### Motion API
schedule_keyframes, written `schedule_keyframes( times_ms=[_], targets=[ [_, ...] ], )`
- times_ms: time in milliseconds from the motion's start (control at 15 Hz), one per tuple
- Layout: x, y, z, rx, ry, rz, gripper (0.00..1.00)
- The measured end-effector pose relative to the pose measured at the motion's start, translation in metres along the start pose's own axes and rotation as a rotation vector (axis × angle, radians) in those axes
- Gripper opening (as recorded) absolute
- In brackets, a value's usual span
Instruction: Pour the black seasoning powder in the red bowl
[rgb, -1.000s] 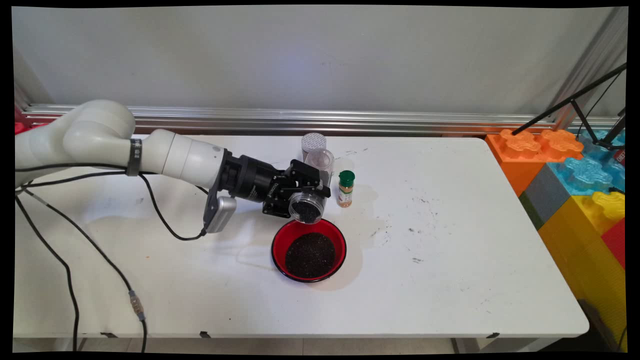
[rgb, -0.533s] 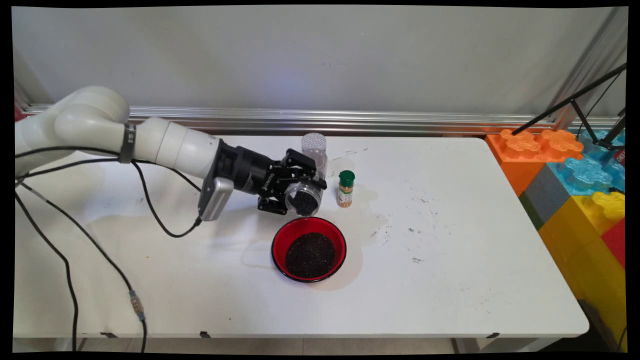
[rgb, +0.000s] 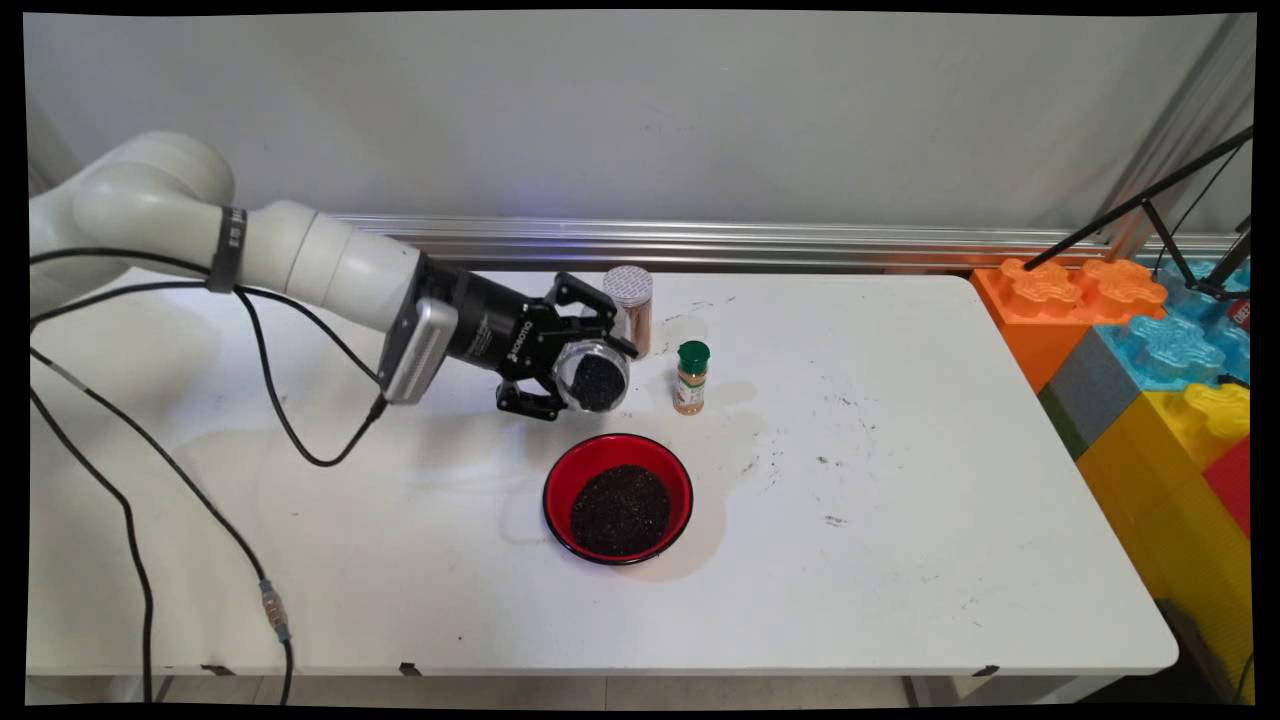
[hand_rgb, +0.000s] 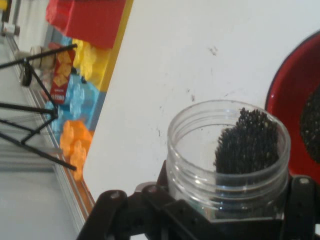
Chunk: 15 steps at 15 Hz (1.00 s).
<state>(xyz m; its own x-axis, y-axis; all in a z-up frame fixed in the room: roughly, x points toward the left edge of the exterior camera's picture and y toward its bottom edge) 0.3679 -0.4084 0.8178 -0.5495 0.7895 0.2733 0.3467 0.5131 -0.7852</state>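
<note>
The black two-finger gripper (rgb: 578, 378) is clenched around a clear plastic jar (rgb: 593, 377) with a threaded open mouth, held tilted on its side in the air above the white table (rgb: 900, 520). Dark, fine black grains (hand_rgb: 247, 142) sit heaped against one side of the jar's inside (the rest of the inside is bare in the hand view). The jar hangs over the table's middle, toward the far edge, and just behind a round red bowl (rgb: 617, 498) with a black rim, which holds a mound of the same dark grains. Just beyond the gripper, near the table's far edge, stands a clear shaker jar with a grey perforated cap (rgb: 629, 310). To the right of the held jar stands a small spice bottle with a green cap (rgb: 691, 377), apart from both. Large orange, blue and yellow toy blocks (rgb: 1150, 330) are stacked off the table's right edge.
</note>
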Motion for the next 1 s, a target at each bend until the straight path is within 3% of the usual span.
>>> schedule_keyframes(
  times_ms=[667,1000],
  targets=[
    [-0.006,-0.036,-0.022,-0.005,0.010,-0.396,0.00],
    [-0.004,-0.047,-0.024,-0.008,0.030,-0.519,0.00]
  ],
)
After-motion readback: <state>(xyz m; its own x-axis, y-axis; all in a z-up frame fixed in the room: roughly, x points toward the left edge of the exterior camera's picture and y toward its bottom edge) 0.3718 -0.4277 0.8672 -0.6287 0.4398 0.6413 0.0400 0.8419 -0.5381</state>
